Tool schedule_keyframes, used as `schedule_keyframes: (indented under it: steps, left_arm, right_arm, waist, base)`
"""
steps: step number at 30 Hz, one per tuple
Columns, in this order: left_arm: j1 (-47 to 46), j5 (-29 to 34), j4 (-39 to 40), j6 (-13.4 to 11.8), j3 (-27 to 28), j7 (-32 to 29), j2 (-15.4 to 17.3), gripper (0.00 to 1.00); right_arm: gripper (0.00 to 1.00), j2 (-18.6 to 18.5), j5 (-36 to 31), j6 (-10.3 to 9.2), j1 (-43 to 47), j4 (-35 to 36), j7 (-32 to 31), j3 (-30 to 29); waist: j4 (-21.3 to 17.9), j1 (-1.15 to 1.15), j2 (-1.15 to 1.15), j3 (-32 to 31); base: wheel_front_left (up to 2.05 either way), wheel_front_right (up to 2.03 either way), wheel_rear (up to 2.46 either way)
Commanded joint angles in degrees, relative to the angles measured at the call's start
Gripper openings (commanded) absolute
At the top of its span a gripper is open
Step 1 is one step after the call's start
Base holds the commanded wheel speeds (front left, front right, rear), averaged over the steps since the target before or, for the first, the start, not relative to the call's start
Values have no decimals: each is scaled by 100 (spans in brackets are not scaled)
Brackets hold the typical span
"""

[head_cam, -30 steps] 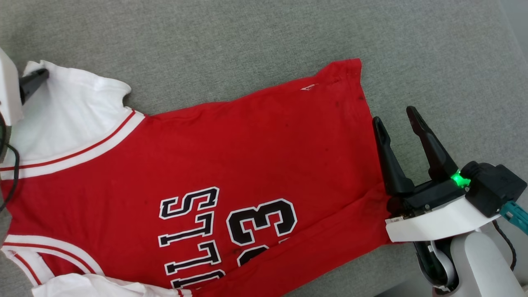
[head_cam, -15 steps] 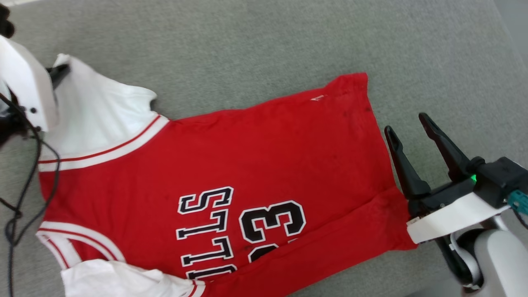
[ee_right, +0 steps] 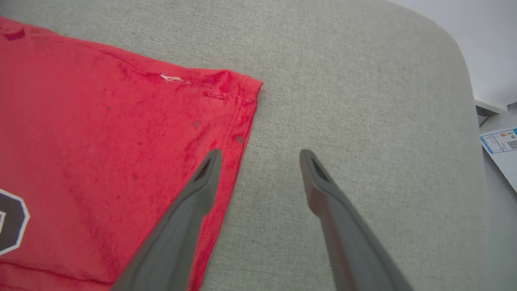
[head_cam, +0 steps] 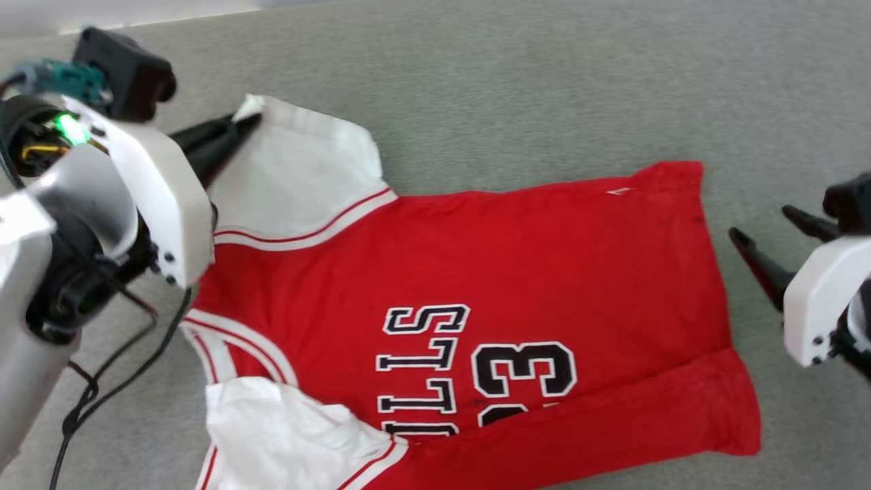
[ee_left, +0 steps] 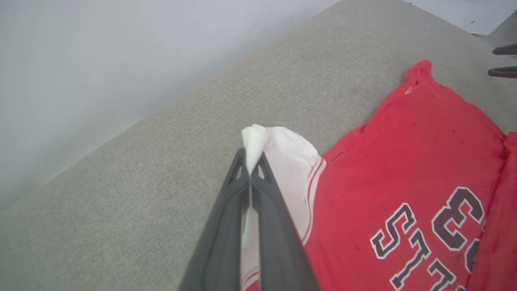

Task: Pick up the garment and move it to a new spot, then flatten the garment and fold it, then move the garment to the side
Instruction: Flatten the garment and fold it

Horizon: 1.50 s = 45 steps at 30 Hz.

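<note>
The garment (head_cam: 476, 272), a red jersey with white sleeves, striped trim and black lettering, lies spread on a grey cushioned surface (head_cam: 517, 88). Its near long edge is folded over. My left gripper (head_cam: 245, 122) is shut on the tip of the far white sleeve (ee_left: 253, 139), pinching the cloth between its dark fingers (ee_left: 226, 226). My right gripper (head_cam: 762, 228) stands open beside the hem at the right, one finger (ee_right: 194, 194) over the red hem edge (ee_right: 238, 121), the other over bare cushion. The garment (ee_right: 101, 141) fills the left of the right wrist view.
The cushion's rounded far edge (ee_left: 161, 109) meets a pale wall (ee_left: 101, 52). At the cushion's right end (ee_right: 464, 81) lies a paper with a printed label (ee_right: 501, 149). Black cables (head_cam: 116, 381) hang under the left arm.
My left gripper has closed on the white sleeve tip. The head camera has swung left, so the whole scene sits further right and more of the left arm has come into view.
</note>
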<state>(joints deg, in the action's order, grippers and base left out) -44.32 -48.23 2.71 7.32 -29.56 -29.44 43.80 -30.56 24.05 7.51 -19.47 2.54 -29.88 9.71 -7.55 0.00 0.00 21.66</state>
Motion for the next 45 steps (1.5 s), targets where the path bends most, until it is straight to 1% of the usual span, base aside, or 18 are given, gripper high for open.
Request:
schedule_keyframes:
  steps: [1, 5, 9, 12, 14, 16, 17, 19, 22, 23, 24, 25, 26, 29, 30, 36, 42, 45]
  left_arm:
    - [94, 31, 169, 5, -30, 61, 72, 0]
    - [311, 106, 726, 5, -113, 213, 155, 0]
    - [452, 169, 1099, -4, -169, 353, 157, 0]
    - [545, 202, 1312, -21, -230, 434, 101, 0]
    - [577, 205, 1396, -38, -233, 528, 47, 0]
    - [645, 303, 1436, -33, -281, 593, 59, 0]
    - [681, 369, 1485, -31, -345, 678, 13, 0]
    - [720, 357, 1490, -41, -351, 729, -19, 0]
    - [757, 369, 1459, -41, -357, 798, -20, 0]
    - [760, 376, 1444, -39, -367, 816, -27, 0]
    - [769, 369, 1424, -38, -374, 836, -39, 0]
    - [782, 356, 1400, -37, -385, 849, -44, 0]
    - [790, 347, 1371, -34, -395, 864, -42, 0]
    - [844, 344, 1259, -35, -397, 939, -24, 0]
    - [952, 322, 1130, -76, -363, 1054, -6, 0]
    - [1305, 205, 988, -174, -256, 1259, 110, 0]
    - [1813, 64, 1087, -382, -166, 1426, 235, 0]
    - [2128, -1, 1199, -502, -144, 1469, 361, 0]
  right_arm:
    - [100, -61, 83, -4, -227, -17, -299, -21]
    - [100, -212, 206, -4, -653, -200, -1288, -12]
    - [100, -342, 131, -4, -1078, -469, -1906, 78]
    - [100, -423, 72, -4, -1273, -666, -2140, 179]
    - [100, -421, 63, -4, -1389, -845, -2211, 178]
    - [100, -522, -9, -4, -1442, -997, -2248, 269]
    - [100, -513, 33, -4, -1417, -1254, -2304, 383]
    - [100, -427, 173, -1, -1356, -1398, -2407, 448]
    - [100, -417, 314, 9, -1245, -1504, -2560, 671]
    - [78, -424, 357, 11, -1211, -1518, -2576, 740]
    - [38, -431, 383, 12, -1186, -1529, -2564, 787]
    - [2, -449, 405, 12, -1174, -1535, -2517, 820]
    - [0, -460, 409, 12, -1167, -1560, -2461, 806]
    - [0, -512, 378, 5, -1194, -1629, -2280, 728]
    - [0, -526, 404, 4, -1212, -1646, -2086, 646]
    - [0, -439, 605, -3, -1147, -1528, -1643, 391]
    - [0, -284, 779, -3, -648, -1306, -1177, 53]
    - [0, -271, 867, -3, -301, -1132, -970, -53]
  waist:
    - [218, 0, 0, 36]
    - [488, 0, 0, 208]
    - [776, 0, 0, 383]
    - [967, 0, 0, 496]
    - [1074, 0, 0, 556]
    - [1173, 0, 0, 602]
    - [1299, 0, 0, 678]
    - [1360, 0, 0, 716]
    - [1423, 0, 0, 744]
    - [1438, 0, 0, 747]
    - [1451, 0, 0, 747]
    - [1462, 0, 0, 743]
    - [1464, 0, 0, 727]
    - [1439, 0, 0, 617]
    - [1381, 0, 0, 435]
    - [1227, 0, 0, -42]
    - [1151, 0, 0, -572]
    - [1129, 0, 0, -779]
  base:
    - [0, 0, 0]
    - [0, 0, 0]
    - [0, 0, 0]
    - [0, 0, 0]
    - [0, 0, 0]
    - [0, 0, 0]
    - [0, 0, 0]
    - [0, 0, 0]
    - [0, 0, 0]
    - [0, 0, 0]
    - [0, 0, 0]
    - [0, 0, 0]
    - [0, 0, 0]
    - [0, 0, 0]
    - [0, 0, 0]
    - [0, 0, 0]
    - [0, 0, 0]
    - [0, 0, 0]
